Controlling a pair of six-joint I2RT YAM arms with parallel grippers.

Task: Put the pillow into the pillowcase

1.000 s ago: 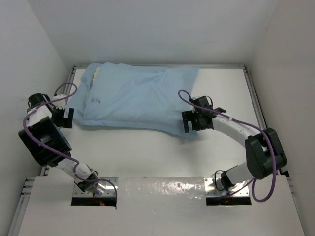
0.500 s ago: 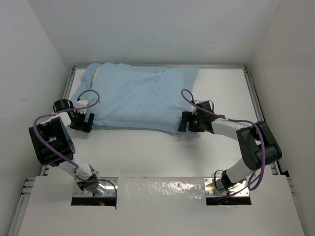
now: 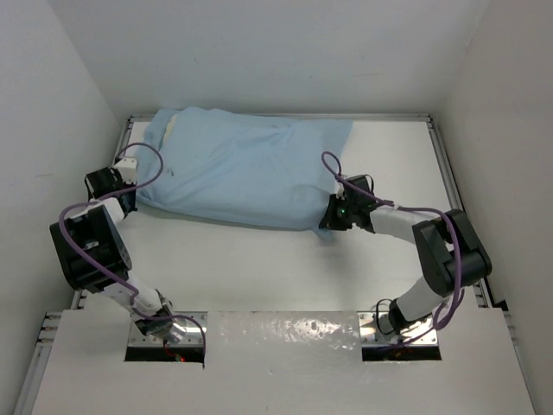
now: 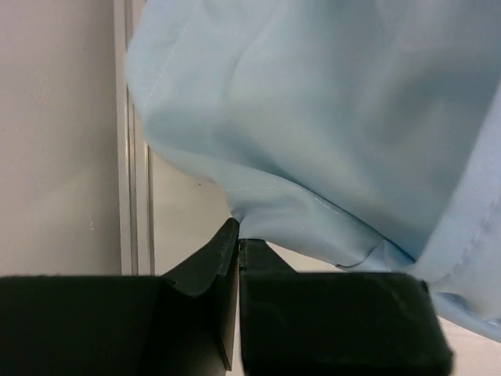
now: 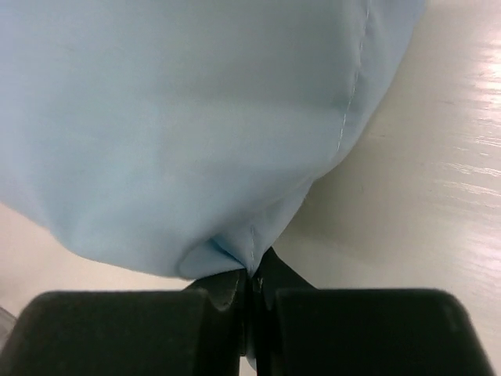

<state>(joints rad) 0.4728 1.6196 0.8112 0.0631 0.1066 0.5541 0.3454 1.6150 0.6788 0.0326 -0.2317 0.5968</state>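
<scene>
Bright, even light is filling the scene.
Soft shadow is pooling under the near edge of the pillowcase point(image 3: 242, 177); right of it, glare is streaking the table point(image 5: 438, 157), and its folds are blurring close to both wrist cameras.

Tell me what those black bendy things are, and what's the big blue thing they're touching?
Those are two robot arms, each with a little pincher on the end called a gripper. The big picture is taken from above and behind the arms. The two close-up pictures come from small cameras on the wrists, so you see the black fingers at the bottom. On the white table lies a puffy light blue pillowcase. A pale bit at its far left corner may be the pillow peeking out. The left gripper is shut, pinching the cloth at the near left corner. The right gripper is shut on a fold at the near right corner.
</scene>
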